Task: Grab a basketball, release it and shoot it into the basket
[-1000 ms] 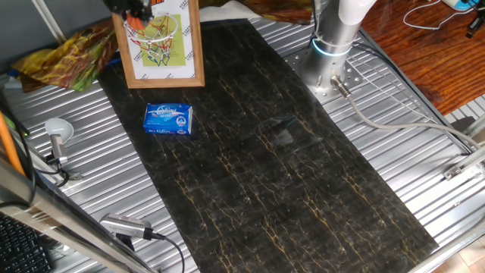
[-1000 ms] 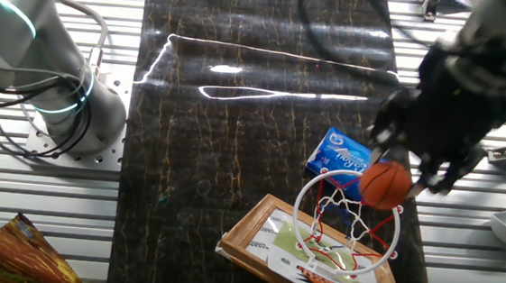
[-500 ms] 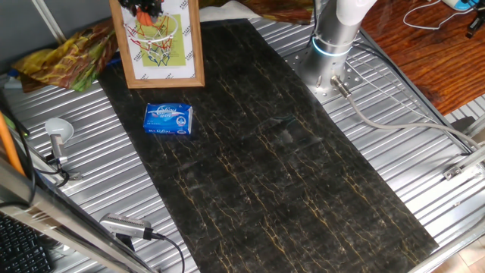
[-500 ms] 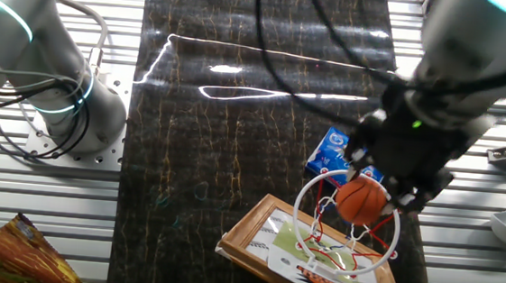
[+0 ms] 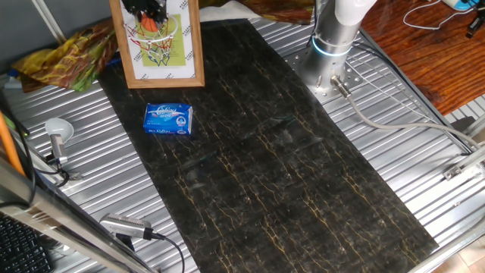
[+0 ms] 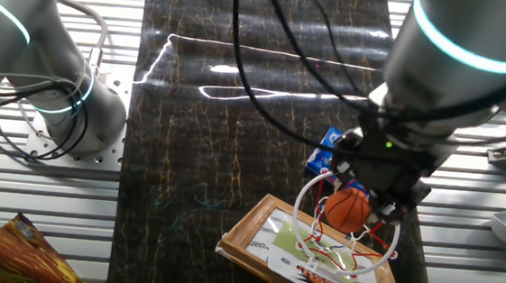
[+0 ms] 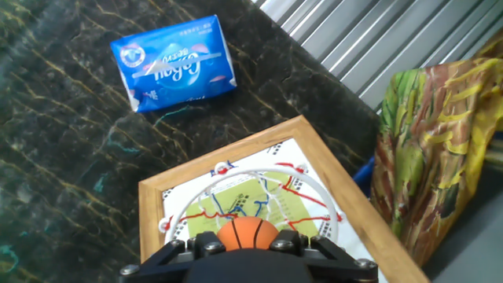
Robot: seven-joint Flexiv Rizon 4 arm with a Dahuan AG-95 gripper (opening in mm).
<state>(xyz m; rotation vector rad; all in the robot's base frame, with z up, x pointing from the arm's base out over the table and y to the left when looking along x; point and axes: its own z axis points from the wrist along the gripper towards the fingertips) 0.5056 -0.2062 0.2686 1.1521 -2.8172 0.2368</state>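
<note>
The basketball (image 7: 247,233), small and orange with dark seams, sits between my gripper's (image 7: 247,242) fingers. The gripper is shut on it and holds it inside the basket's white hoop rim (image 7: 236,174). In the other fixed view the ball (image 6: 349,209) hangs inside the ring (image 6: 303,200) under the gripper (image 6: 362,197), over the wooden-framed backboard (image 6: 255,228). In one fixed view the gripper (image 5: 146,10) and ball (image 5: 151,24) are at the top of the basket (image 5: 163,57).
A blue-and-white packet (image 5: 168,120) lies on the dark mat near the basket, also in the hand view (image 7: 174,63). A colourful cloth (image 7: 424,141) lies beside the backboard. The arm's base (image 5: 333,45) stands at the mat's far side. A metal ladle (image 5: 57,133) lies at the left.
The gripper has carried the ball sideways and down, from beside the rim to inside the hoop ring. The packet and basket have not moved.
</note>
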